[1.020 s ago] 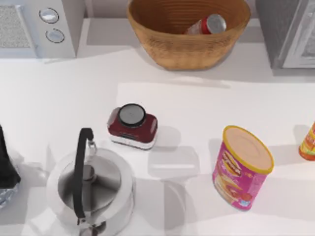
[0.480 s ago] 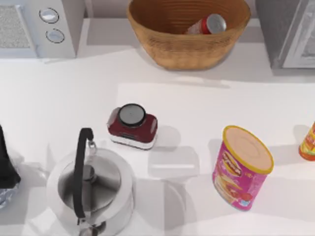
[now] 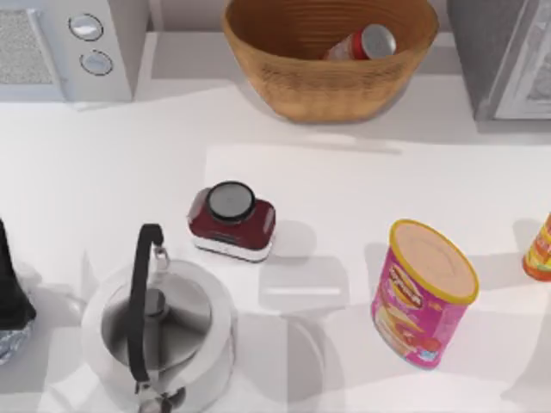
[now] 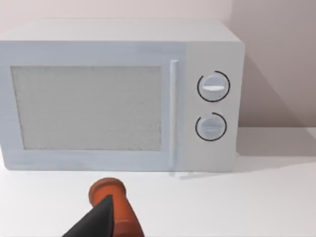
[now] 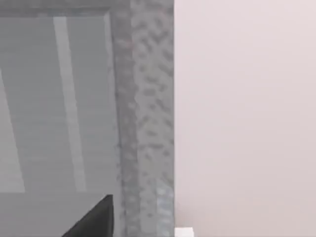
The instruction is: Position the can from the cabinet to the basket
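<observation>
The red can (image 3: 362,44) with its silver top lies tilted inside the woven wicker basket (image 3: 293,86) at the back middle of the table. The grey speckled cabinet (image 3: 495,52) stands at the back right, and its side (image 5: 145,113) fills much of the right wrist view. A dark part of my right gripper (image 5: 94,217) shows in front of the cabinet. My left arm (image 3: 10,292) sits at the table's left edge. A dark part of my left gripper (image 4: 98,219) faces the microwave, just in front of an orange-red object (image 4: 116,205).
A white microwave (image 3: 69,47) stands at the back left. A steel kettle (image 3: 159,331) sits at the front left, and a dark red jar with a black lid (image 3: 231,219) is behind it. A pink canister (image 3: 422,292) and an orange bottle (image 3: 540,249) stand at the right.
A faint shadow has grown at the table's front right corner. The can, the basket and the left arm have not moved.
</observation>
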Controlling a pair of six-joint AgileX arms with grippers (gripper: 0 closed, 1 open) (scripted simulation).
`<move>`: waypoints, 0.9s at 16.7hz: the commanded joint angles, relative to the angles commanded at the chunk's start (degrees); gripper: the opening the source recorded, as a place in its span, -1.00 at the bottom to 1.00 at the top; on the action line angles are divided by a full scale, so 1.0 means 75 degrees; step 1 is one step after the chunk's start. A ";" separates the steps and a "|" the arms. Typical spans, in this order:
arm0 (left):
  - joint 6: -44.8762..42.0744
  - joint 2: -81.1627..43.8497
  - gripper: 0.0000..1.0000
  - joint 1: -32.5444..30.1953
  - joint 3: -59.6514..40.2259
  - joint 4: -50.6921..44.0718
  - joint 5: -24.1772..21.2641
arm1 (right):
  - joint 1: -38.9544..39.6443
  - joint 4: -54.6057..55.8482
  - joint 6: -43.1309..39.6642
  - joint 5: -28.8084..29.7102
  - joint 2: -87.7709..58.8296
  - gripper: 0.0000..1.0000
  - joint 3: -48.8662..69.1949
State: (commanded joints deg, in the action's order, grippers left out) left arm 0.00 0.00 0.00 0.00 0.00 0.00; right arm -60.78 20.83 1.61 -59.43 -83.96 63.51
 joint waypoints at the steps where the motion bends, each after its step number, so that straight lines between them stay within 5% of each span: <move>1: 0.0000 0.0000 1.00 0.0000 0.0000 0.0000 0.0000 | -0.0004 -0.0761 0.0001 -0.0011 0.0095 1.00 0.0624; 8: 0.0000 0.0000 1.00 0.0000 0.0000 0.0000 0.0000 | 0.0094 -0.4949 0.0007 0.0021 0.0783 1.00 0.4126; 15: 0.0000 0.0000 1.00 0.0000 0.0000 0.0000 0.0000 | 0.0151 -0.5696 0.0010 0.0042 0.0965 1.00 0.4839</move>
State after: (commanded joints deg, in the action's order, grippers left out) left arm 0.00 0.00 0.00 0.00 0.00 0.00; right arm -59.65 -21.89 1.69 -59.11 -76.73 99.80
